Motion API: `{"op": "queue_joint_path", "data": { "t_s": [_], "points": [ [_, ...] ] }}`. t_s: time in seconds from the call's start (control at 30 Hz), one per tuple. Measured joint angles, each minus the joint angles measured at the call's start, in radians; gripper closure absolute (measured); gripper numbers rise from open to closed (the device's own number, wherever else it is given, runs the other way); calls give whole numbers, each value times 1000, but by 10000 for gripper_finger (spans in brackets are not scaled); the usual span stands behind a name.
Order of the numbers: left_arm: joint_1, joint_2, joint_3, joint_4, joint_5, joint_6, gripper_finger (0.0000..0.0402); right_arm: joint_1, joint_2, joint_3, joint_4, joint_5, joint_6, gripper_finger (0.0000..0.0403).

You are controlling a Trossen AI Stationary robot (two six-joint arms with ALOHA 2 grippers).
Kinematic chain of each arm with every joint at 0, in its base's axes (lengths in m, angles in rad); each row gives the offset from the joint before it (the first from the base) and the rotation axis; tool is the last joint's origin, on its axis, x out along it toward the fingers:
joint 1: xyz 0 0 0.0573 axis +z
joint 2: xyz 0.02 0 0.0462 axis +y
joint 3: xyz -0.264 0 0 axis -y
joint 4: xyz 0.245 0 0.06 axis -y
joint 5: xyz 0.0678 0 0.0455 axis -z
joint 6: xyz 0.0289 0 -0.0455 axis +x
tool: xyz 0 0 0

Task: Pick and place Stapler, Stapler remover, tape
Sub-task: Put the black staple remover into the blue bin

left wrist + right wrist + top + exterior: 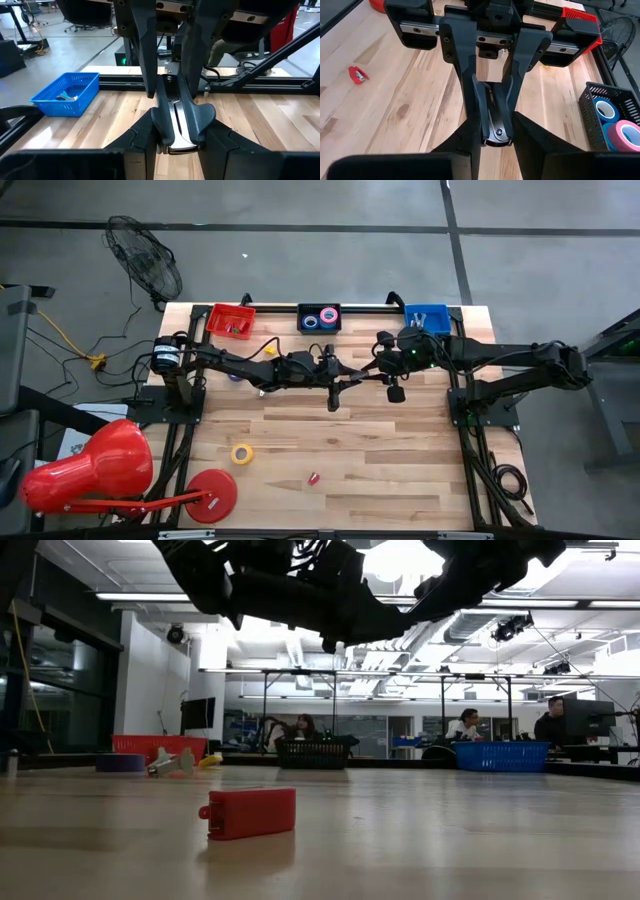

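Observation:
A black stapler [362,378] remover hangs above the middle of the table between my two grippers. My left gripper [175,135] comes from the table's left and is shut on one end. My right gripper [495,135] comes from the right and is shut on the other end. A yellow tape roll [242,453] lies flat near the front left. Blue and pink tape rolls [615,125] sit in the black bin [320,318]. A small red oblong item [248,812] lies on the table near the front. Whether it is the stapler I cannot tell. My left gripper pinches the stapler remover's broad head end [172,142] by its two sides between both fingers. The fingers reach in level from the table's left, along the stapler remover. The stapler remover is clear of the table, roughly level. My right gripper pinches the stapler remover's narrow riveted end [499,132] by its two sides between both fingers. The fingers slant down from the table's right, along the stapler remover. The stapler remover is held off the table, spanning both grippers.
A red bin [232,319], the black bin and a blue bin [427,317] stand along the far edge. A red lamp [95,470] with its round red base [212,495] sits at the front left. A purple roll [120,762] lies toward the far left. Bare wood [400,470] fills the front right.

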Motion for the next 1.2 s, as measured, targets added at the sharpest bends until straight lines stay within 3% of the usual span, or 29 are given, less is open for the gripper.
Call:
{"op": "queue_joint_path", "data": {
  "t_s": [0.37,0.97,1.2],
  "points": [
    [0,-1,0,6,-2,-4,244,0,0,0,-6,16,4,328],
    [30,-1,0,-104,19,38,237,-49,0,0,-117,96,58,328],
    [71,-20,0,-176,64,30,237,-121,0,0,-240,225,96,328]
  ]
}}
